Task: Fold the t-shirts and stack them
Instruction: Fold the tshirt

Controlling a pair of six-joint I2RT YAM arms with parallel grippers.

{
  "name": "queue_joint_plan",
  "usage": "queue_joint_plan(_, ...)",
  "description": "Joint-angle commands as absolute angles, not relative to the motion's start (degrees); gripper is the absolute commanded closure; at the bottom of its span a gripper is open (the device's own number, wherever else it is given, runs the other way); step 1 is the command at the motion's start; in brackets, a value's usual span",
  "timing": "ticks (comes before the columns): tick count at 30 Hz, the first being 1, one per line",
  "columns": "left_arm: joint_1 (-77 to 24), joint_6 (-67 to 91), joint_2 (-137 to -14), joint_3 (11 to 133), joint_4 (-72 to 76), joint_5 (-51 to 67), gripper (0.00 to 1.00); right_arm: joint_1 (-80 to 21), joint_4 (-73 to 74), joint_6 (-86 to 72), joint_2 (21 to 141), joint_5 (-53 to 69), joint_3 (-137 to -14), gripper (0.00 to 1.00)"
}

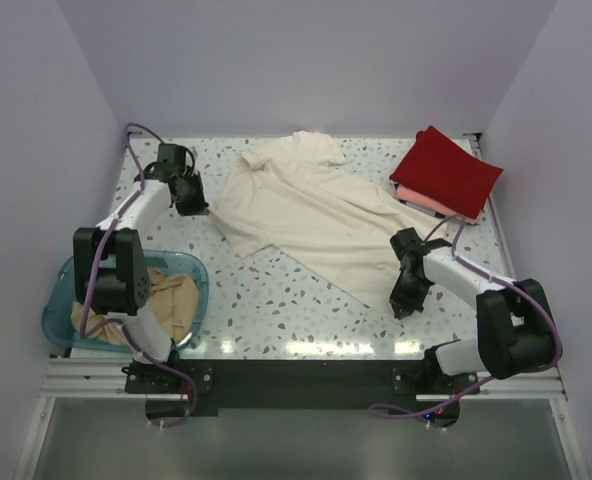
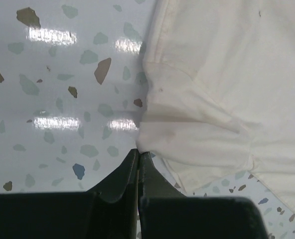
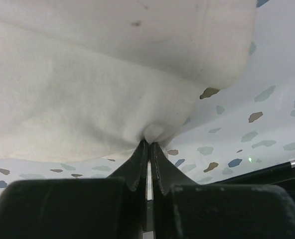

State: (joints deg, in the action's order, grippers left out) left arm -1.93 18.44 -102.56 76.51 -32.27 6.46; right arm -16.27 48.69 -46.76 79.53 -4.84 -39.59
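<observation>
The cream shirt (image 1: 306, 215) lies spread out in the middle of the table (image 1: 276, 300), running from the far left to the near right. My left gripper (image 2: 138, 153) is pressed together on its left edge, where a corner of the cloth comes to a point right at my fingertips. My right gripper (image 3: 148, 144) is also closed tight, with a small pucker of the same shirt pinched at its near right corner, and the cloth there is lifted a little off the table. At the far right corner the red shirt (image 1: 446, 170) lies folded on top of the pink shirt (image 1: 421, 203), apart from the cream one. At the near left, the tan shirt (image 1: 171, 300) lies crumpled in the blue tub (image 1: 61, 290).
</observation>
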Motion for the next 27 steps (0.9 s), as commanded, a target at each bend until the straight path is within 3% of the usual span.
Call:
queue_joint_plan(1, -1.58, 19.86, -96.51, 73.32, -32.17, 7.91, 1.00, -17.14, 53.08, -44.57, 78.40, -4.13, -40.34, 1.00)
queue_joint_plan(9, -1.58, 24.43, -84.30, 64.34, -35.06, 8.44, 1.00, -17.23, 64.67, -39.91, 70.77, -0.09, -41.92, 1.00)
queue_joint_plan(27, -2.19, 27.94, -61.09, 55.91, -50.01, 7.64, 1.00, -18.11, 74.36, -38.76, 61.35, 5.36, -40.52, 1.00)
